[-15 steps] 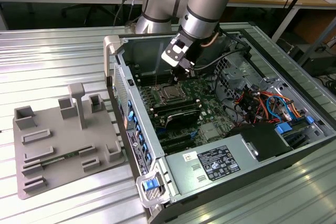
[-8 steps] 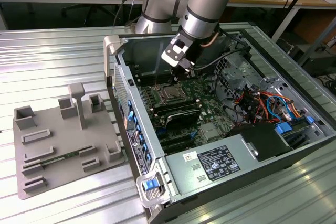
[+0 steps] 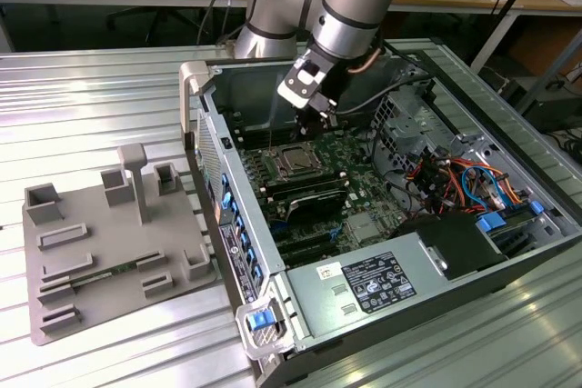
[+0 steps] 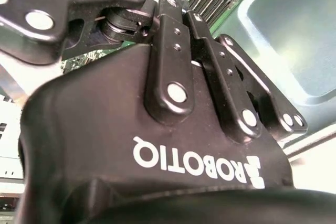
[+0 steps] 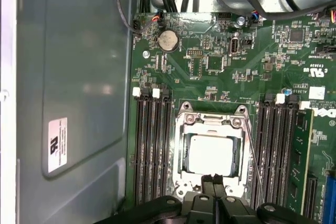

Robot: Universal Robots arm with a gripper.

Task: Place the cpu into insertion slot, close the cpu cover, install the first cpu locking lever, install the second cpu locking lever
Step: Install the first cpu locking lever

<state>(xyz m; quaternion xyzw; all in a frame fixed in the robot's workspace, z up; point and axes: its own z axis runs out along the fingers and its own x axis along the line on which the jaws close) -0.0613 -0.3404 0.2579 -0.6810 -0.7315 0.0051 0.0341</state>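
Observation:
The cpu (image 5: 212, 152), a small square chip with a silver-grey top, lies in the socket on the green motherboard (image 5: 220, 66). The cpu cover (image 5: 211, 123), a shiny metal frame, lies flat around it. A thin wire locking lever (image 5: 253, 153) stands raised at one corner of the socket. My gripper (image 5: 215, 181) hangs just above the socket's edge, shut with nothing between its fingers. In the exterior view the gripper (image 3: 313, 128) hovers over the socket and the cpu (image 3: 296, 162) inside the open computer case.
Memory slots (image 5: 152, 145) flank the socket on both sides. The case wall (image 5: 73, 77) stands close by. A power supply (image 3: 382, 283) and bundled cables (image 3: 455, 179) fill the exterior view's right. A grey fixture tray (image 3: 91, 243) sits outside the case on the left.

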